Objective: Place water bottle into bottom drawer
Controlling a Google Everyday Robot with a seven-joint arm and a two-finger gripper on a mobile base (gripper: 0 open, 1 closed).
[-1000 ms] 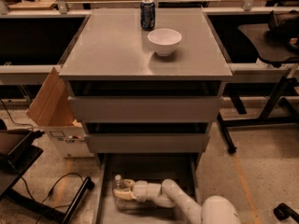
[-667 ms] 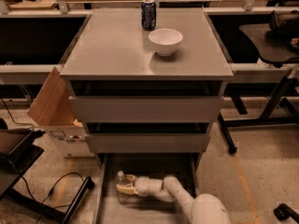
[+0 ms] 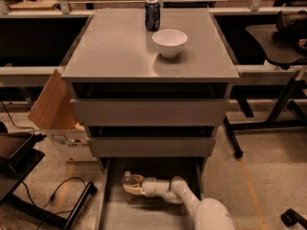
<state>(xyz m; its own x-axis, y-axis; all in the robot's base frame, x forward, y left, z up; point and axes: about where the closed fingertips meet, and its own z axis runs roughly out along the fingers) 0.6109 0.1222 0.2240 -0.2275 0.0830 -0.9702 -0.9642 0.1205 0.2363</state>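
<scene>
The bottom drawer (image 3: 112,210) is pulled out below the cabinet, a shallow grey tray. The water bottle (image 3: 127,182), clear with a white cap, is inside the drawer near its back left, cap pointing up and to the left. My gripper (image 3: 135,185) reaches into the drawer from the lower right and is opening around the bottle's body, one finger above it and one below. I cannot tell whether the bottle rests on the drawer floor.
A dark blue soda can (image 3: 152,14) and a white bowl (image 3: 169,42) stand on the cabinet top (image 3: 110,51). Two closed grey drawers (image 3: 148,111) sit above the open one. A cardboard box (image 3: 55,114) stands at the left, cables and a black stand at the lower left.
My gripper and the bottle have moved a little deeper into the drawer, toward the cabinet. The can and the bowl have not moved.
</scene>
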